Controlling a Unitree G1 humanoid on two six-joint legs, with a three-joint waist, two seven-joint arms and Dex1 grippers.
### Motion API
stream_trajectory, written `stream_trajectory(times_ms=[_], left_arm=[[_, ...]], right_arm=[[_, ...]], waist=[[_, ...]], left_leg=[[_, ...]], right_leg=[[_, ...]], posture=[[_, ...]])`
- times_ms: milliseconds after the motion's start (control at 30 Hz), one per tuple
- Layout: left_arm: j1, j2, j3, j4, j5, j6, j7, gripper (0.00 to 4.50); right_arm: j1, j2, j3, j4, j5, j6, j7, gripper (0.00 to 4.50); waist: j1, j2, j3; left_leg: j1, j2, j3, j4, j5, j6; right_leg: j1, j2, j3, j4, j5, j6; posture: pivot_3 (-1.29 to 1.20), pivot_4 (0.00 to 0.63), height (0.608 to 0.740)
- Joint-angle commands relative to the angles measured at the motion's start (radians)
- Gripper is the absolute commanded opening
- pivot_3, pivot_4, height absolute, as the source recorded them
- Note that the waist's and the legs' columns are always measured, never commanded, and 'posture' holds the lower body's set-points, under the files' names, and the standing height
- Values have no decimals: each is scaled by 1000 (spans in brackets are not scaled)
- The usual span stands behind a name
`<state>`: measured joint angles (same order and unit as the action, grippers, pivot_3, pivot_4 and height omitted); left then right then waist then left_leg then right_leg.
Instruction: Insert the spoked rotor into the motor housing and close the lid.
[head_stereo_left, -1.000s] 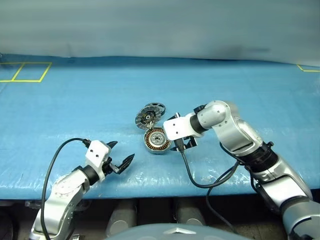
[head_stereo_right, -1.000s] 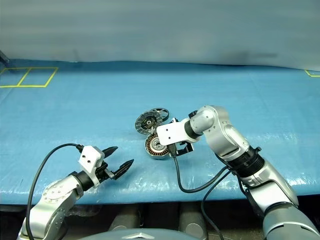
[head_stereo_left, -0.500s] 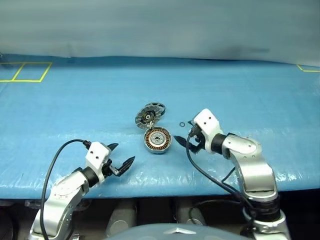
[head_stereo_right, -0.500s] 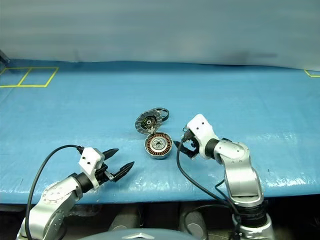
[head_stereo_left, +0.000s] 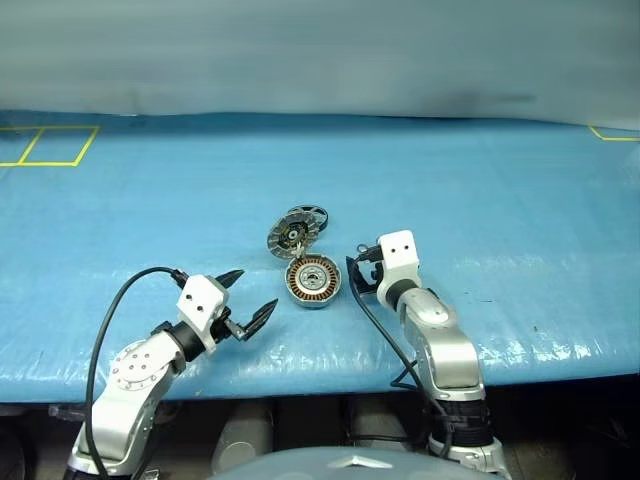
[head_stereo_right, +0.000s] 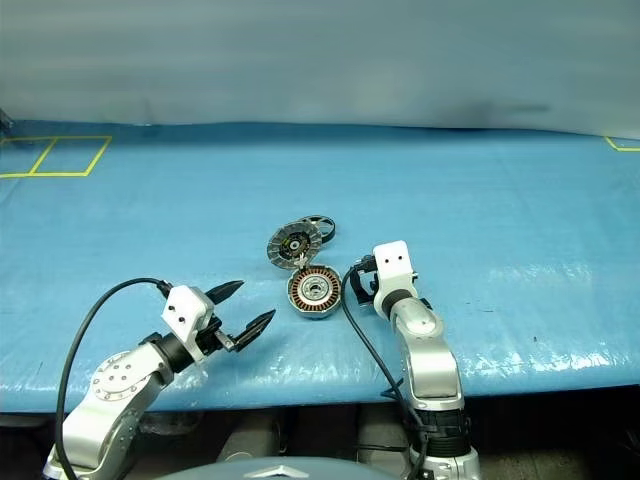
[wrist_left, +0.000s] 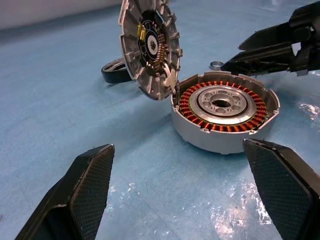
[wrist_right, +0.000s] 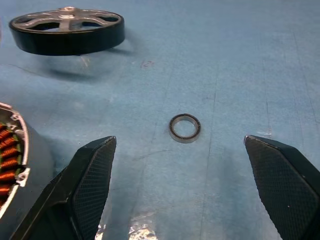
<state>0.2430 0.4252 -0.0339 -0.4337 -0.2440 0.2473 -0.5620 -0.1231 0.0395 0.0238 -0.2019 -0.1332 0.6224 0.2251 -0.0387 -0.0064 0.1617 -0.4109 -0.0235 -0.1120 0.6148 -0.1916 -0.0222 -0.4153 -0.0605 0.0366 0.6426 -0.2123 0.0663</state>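
The motor housing (head_stereo_left: 314, 281) lies open on the blue table, its copper windings (wrist_left: 225, 117) facing up. Its lid (head_stereo_left: 290, 236) stands tilted up at the housing's far left edge, showing a ribbed inside (wrist_left: 150, 47). Just behind the lid, the spoked rotor (head_stereo_left: 312, 214) lies flat, black-rimmed with silver spokes (wrist_right: 67, 31). My right gripper (head_stereo_left: 360, 274) is low over the table just right of the housing, open, nothing held. My left gripper (head_stereo_left: 255, 292) hovers open to the housing's near left, fingers (wrist_left: 90, 175) apart and empty.
A tiny thin metal ring (wrist_right: 184, 128) lies on the table (head_stereo_left: 500, 200) just ahead of the right gripper's fingertips, right of the housing. Yellow tape squares (head_stereo_left: 50, 145) mark the far left. Black cables trail from both wrists toward the table's near edge.
My right arm has swung down from over the housing to the table on its right, and the wrist has rolled. The left gripper has barely shifted.
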Motion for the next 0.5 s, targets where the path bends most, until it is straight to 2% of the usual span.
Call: stream_trajectory(times_ms=[33,500], left_arm=[[-4,-30,-9,10,5,-71,5,4500],[1,-43,-35,21,-2,-80,-10,4500]], right_arm=[[-40,12,-19,47,33,-87,-47,4319],[-107,-3,7,239,54,-178,-98,4319]], waist=[[0,0,0],[-1,0,0]], left_leg=[[0,0,0,0,0,0],[0,0,0,0,0,0]], right_leg=[[0,0,0,0,0,0],[0,0,0,0,0,0]], posture=[[0,150,740],[0,150,740]])
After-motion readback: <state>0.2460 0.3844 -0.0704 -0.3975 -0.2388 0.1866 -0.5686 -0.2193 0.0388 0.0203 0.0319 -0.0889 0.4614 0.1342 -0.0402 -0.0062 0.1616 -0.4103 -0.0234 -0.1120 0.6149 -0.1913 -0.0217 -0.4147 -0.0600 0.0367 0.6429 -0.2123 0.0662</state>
